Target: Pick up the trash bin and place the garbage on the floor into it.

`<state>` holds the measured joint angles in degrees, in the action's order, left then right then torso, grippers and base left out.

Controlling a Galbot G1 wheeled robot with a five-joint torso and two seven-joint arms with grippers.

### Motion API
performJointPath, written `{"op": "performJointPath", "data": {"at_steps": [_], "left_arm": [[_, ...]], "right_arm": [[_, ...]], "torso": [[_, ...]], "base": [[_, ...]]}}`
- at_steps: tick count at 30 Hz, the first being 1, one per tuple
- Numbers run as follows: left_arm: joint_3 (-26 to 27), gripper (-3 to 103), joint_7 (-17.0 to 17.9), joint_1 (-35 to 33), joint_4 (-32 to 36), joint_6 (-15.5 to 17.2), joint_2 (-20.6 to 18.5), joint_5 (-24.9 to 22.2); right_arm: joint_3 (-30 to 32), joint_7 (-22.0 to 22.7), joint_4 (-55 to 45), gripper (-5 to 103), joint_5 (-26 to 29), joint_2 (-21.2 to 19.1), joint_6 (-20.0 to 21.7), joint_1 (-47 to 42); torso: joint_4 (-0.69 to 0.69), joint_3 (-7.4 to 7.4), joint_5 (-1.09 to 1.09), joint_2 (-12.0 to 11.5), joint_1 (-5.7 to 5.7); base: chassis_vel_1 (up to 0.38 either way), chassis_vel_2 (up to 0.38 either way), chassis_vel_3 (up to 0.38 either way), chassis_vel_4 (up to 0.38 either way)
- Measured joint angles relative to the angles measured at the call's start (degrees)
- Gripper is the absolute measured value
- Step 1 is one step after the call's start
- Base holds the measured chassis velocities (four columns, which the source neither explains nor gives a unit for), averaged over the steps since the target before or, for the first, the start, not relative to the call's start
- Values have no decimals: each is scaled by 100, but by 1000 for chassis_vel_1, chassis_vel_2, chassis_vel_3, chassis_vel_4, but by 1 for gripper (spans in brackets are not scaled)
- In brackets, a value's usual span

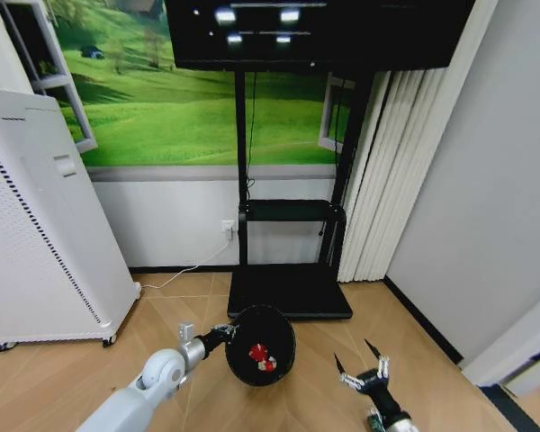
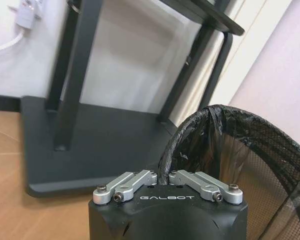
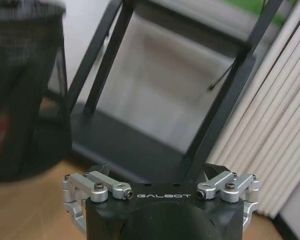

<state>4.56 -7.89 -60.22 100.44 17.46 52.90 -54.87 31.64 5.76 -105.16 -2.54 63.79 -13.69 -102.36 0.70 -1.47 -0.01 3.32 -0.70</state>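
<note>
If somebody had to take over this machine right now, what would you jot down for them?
Left pincer: shut on the rim of the trash bin, holding it tilted beside the black TV stand base.
Right pincer: open, empty, low over the floor to the bin's right.
Done: bin picked up; red-and-white wrappers lie inside it.
Left: a green piece of garbage lies on the floor by the right wrist, so pick it up before finishing.

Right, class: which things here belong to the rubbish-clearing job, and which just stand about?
Job: trash bin, gripped at its rim by the left gripper; red-and-white garbage inside it; floor, with green garbage on it; right gripper, open.
Standing about: air purifier, screen stand, curtain.
</note>
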Motion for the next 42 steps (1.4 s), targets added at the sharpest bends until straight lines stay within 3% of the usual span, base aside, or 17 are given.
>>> {"op": "performJointPath", "data": {"at_steps": [4,16,31,37,39,42], "left_arm": [[237,4,-67,-153,33,-42,-2,101],[691,4,-234,-350,14,-144,127,292],[1124,4,-471,-684,100,-242,251,455],[1137,4,-485,-692,103,-259,251,481],[1137,4,-482,-693,105,-272,258,489],[1142,4,-480,-703,111,-274,259,496]], "right_arm": [[-23,3,474,100,13,-123,299,56],[118,50,1346,100,131,-170,440,-169],[-133,-287,2887,103,-97,-302,614,552],[-182,-479,3044,85,-92,-363,761,691],[-188,-559,3072,74,-93,-381,772,700],[-198,-594,3104,68,-104,-396,784,701]], "torso": [[0,1,1,0,1],[2,1,2,0,1],[1,1,2,-1,1],[1,1,1,-1,0],[1,1,1,-1,1],[1,1,1,-1,1]], "base": [[0,0,0,0],[0,0,0,0],[0,0,0,0],[0,0,0,0],[0,0,0,0],[0,0,0,0]]}}
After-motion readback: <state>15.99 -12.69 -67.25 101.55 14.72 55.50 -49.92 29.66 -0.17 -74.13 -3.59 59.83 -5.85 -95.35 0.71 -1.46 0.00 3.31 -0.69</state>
